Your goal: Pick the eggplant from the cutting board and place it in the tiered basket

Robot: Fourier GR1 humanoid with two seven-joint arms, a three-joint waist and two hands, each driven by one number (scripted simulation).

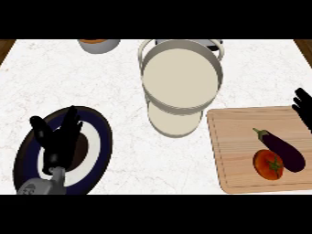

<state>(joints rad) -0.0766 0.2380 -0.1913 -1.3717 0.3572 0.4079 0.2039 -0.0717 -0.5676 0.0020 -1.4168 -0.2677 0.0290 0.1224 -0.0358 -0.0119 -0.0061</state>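
Observation:
A dark purple eggplant [282,148] lies on the wooden cutting board [236,151] at the right, its stem pointing up-left. A red tomato [269,165] touches its lower left side. The white tiered basket [180,75] stands at the top centre, its upper tray over a lower one. My right hand [311,114] shows at the right edge with straight fingers, just right of the eggplant and apart from it. My left hand [60,137] rests open, fingers up, over the dark plate at the lower left.
A dark blue plate [99,137] with a white ring lies under my left hand. A grey bowl with orange contents [99,44] sits at the counter's top edge. Wooden floor shows past both sides of the marble counter [63,77].

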